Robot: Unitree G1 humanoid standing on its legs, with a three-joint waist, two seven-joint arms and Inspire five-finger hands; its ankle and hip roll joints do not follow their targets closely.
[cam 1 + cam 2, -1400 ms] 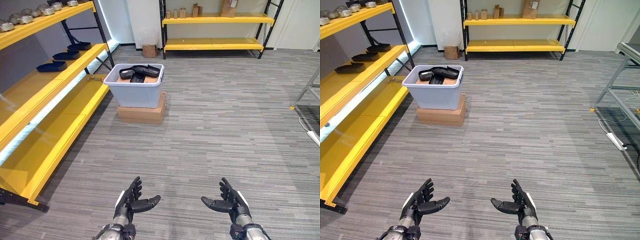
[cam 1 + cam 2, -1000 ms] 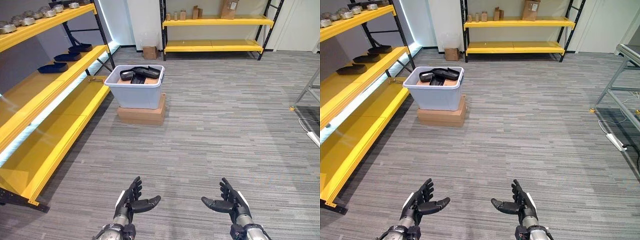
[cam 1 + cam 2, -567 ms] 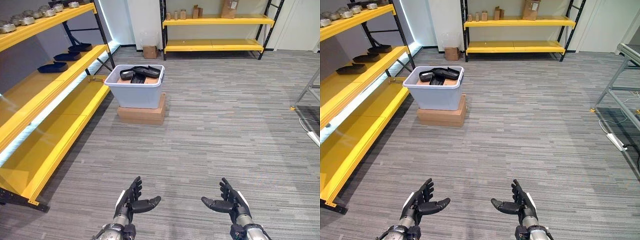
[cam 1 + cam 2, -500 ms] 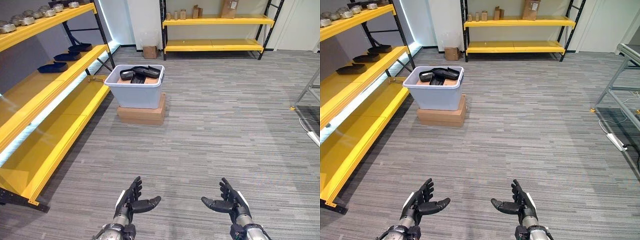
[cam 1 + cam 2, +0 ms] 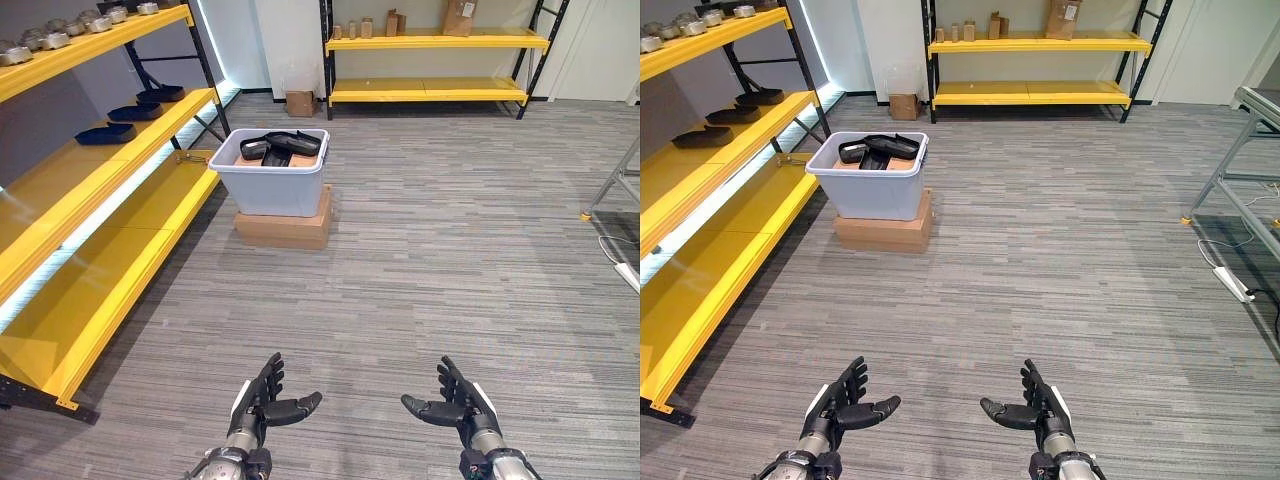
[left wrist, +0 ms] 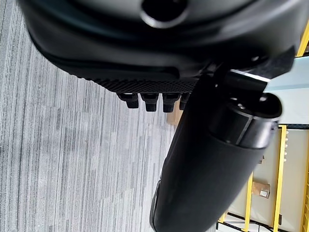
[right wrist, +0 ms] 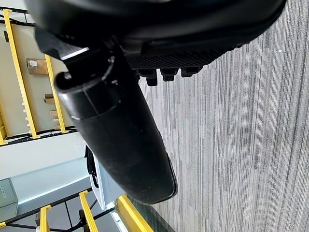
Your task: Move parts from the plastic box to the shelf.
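Note:
A grey plastic box stands on a brown cardboard carton on the carpet, ahead and to the left. Black curved parts lie piled in it. Beside it on the left runs the yellow shelf, with several dark parts on its middle level. My left hand and right hand hover high over the floor, far short of the box, both open with fingers straight and nothing in them.
Metal parts line the top level of the left shelf. A second yellow shelf with small boxes stands at the far wall. A small carton sits near it. A metal frame and a power strip are on the right.

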